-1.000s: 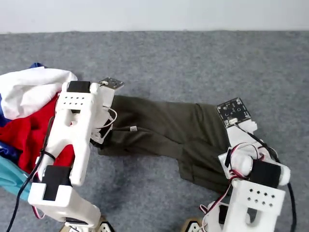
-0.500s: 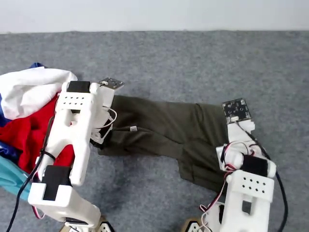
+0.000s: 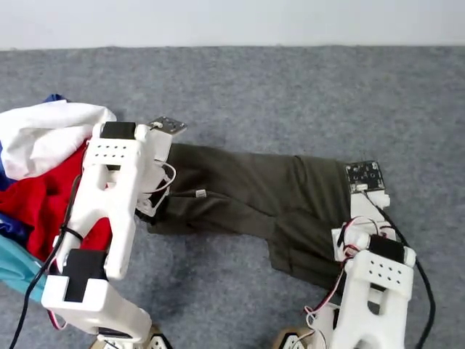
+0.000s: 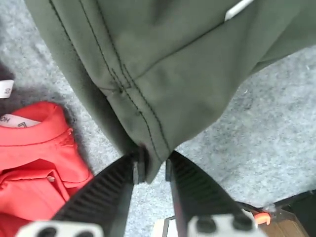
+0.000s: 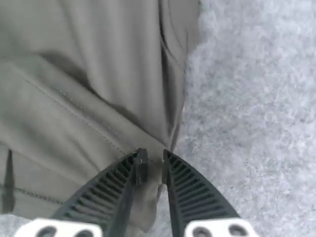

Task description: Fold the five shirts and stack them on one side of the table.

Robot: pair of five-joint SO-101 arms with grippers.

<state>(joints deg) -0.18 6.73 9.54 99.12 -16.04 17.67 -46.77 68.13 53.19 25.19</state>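
An olive green shirt [image 3: 247, 196] lies spread across the middle of the grey carpeted table. At the shirt's left end, beside the clothes pile, my left gripper [image 4: 151, 167] is shut on a stitched hem corner of the olive shirt [image 4: 163, 59]. A red shirt [image 4: 29, 168] lies right next to that corner. On the shirt's right side my right gripper [image 5: 151, 165] is shut on the edge of the olive shirt [image 5: 84, 89], just above the carpet. In the high view the left arm [image 3: 109, 196] covers its own fingers, and the right arm [image 3: 374, 269] stands at the front right.
A pile of shirts sits at the table's left edge: a white one [image 3: 43, 134] on top, a red one [image 3: 40, 200], a blue one behind and a teal one [image 3: 13, 265] in front. Bare carpet [image 3: 290, 94] stretches behind the olive shirt.
The right arm has moved down and closed its gripper. The left arm and the olive shirt look unchanged.
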